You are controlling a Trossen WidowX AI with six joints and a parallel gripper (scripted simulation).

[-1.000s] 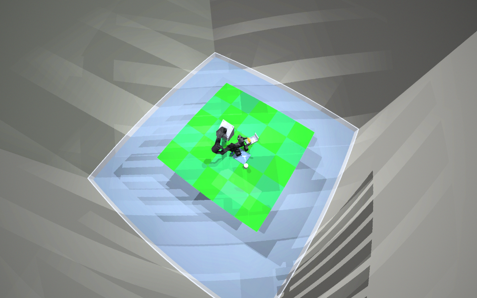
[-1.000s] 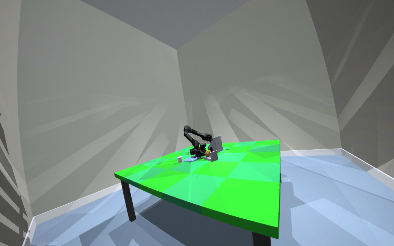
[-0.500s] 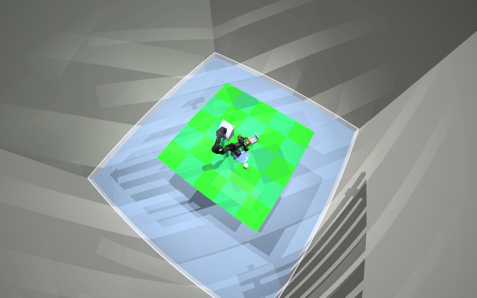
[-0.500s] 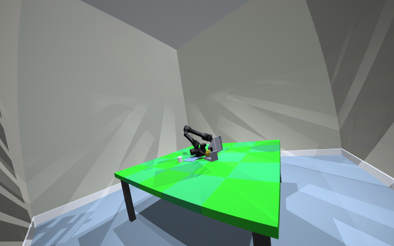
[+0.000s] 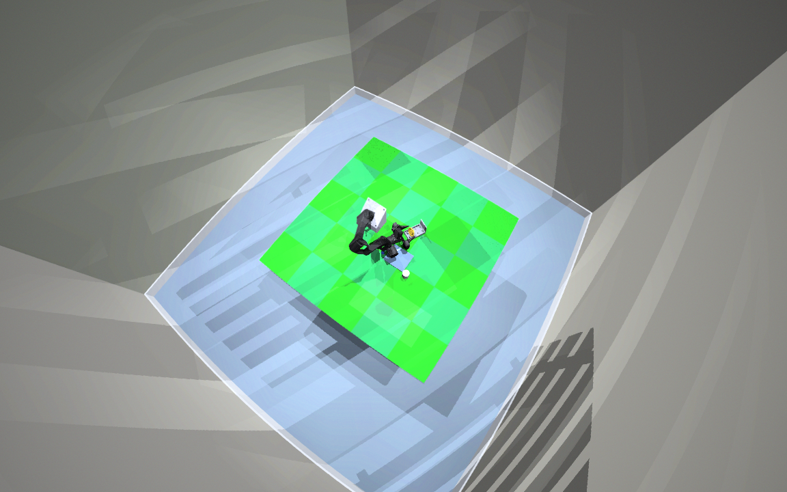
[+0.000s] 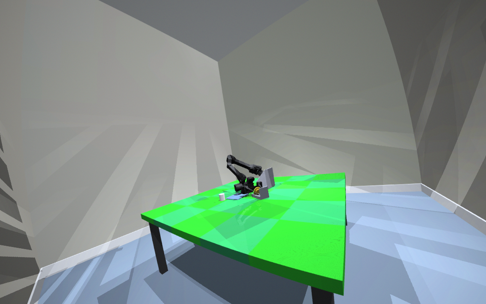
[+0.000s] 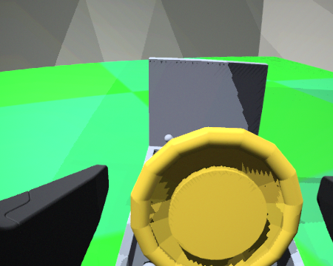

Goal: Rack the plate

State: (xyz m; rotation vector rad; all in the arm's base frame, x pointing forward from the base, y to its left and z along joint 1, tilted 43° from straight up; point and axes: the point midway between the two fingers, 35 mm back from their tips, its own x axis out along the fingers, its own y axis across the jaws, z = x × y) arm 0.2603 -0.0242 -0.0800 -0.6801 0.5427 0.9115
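While one plate stands in one rack, the gripper is spread.

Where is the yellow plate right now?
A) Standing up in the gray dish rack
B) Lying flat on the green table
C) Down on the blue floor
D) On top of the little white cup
A. In the wrist view the yellow plate stands on its edge in the gray dish rack, its bottom rim down among the rack's pegs, while the hand is open, with its dark fingers spread clear of the plate's sides.
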